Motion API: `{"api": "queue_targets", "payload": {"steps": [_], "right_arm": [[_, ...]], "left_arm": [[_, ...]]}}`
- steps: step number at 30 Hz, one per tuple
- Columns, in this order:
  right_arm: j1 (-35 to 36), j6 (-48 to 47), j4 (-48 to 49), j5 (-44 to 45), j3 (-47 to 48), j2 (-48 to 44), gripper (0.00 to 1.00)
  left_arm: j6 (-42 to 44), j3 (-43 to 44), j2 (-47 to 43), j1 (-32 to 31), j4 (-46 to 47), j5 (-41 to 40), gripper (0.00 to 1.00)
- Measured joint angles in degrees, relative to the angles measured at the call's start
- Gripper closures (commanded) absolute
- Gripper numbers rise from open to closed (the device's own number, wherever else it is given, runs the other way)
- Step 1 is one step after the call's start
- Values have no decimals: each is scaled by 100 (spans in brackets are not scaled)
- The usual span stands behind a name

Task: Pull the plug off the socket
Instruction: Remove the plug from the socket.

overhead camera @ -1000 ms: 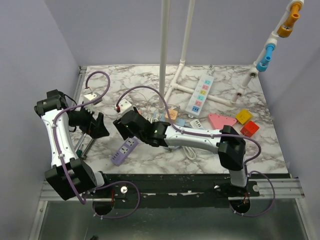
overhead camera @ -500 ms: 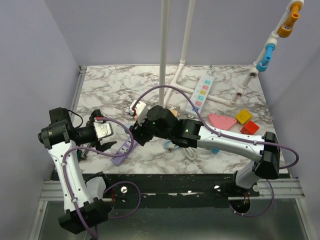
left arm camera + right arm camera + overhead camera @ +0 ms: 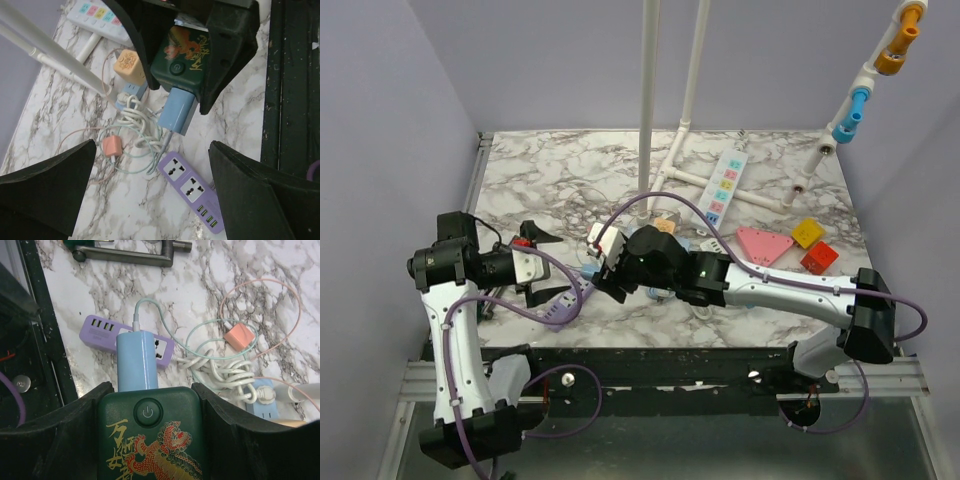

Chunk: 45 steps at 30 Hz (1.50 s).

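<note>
My right gripper (image 3: 150, 407) is shut on a dark green socket block (image 3: 150, 440) with a power button and a gold and red lion print. A light blue plug (image 3: 136, 360) sticks out of its front end, with a pale cable running off its tip. In the top view the right gripper (image 3: 612, 268) holds this above the table's front left. My left gripper (image 3: 549, 264) is open, its fingers spread on either side of the plug's tip (image 3: 588, 272), not touching. The left wrist view shows the socket block (image 3: 186, 55) and plug (image 3: 176, 112) ahead of the open left gripper (image 3: 152, 165).
A purple power strip (image 3: 195, 190) lies on the marble under the plug. A coiled white cable (image 3: 225, 370), a pink charger (image 3: 239, 335) and a metal tool (image 3: 130, 252) lie nearby. A white multi-coloured strip (image 3: 720, 187), PVC pipes (image 3: 648, 110) and coloured blocks (image 3: 807, 233) are further back.
My left gripper has swung right with its open fingers now around the plug's tip. My right gripper, with the green socket block, has shifted slightly right and forward.
</note>
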Motion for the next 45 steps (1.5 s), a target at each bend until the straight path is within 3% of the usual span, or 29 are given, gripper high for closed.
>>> {"api": "queue_targets", "payload": {"steps": [12,21,33,39,42,45], "right_arm": [[2,-415,487,-85,164,-63,99],[52,-446,614,-402,501,109,99],[144,-450,595,-387,590,267,99],[144,-555,525,-415,595,267,99],[144,-531,529,-415,575,247,99],[146,-487,522,-415,522,181,99]], "left_arm": [[-168,-42,249,-741,-4,74,3],[-275,125,673,-863,11,74,10],[-267,219,719,-1029,-260,-103,65],[-271,219,686,-1040,-332,-284,81],[-264,227,686,-1049,-332,-293,100],[-278,229,673,-1084,-341,-289,100]]}}
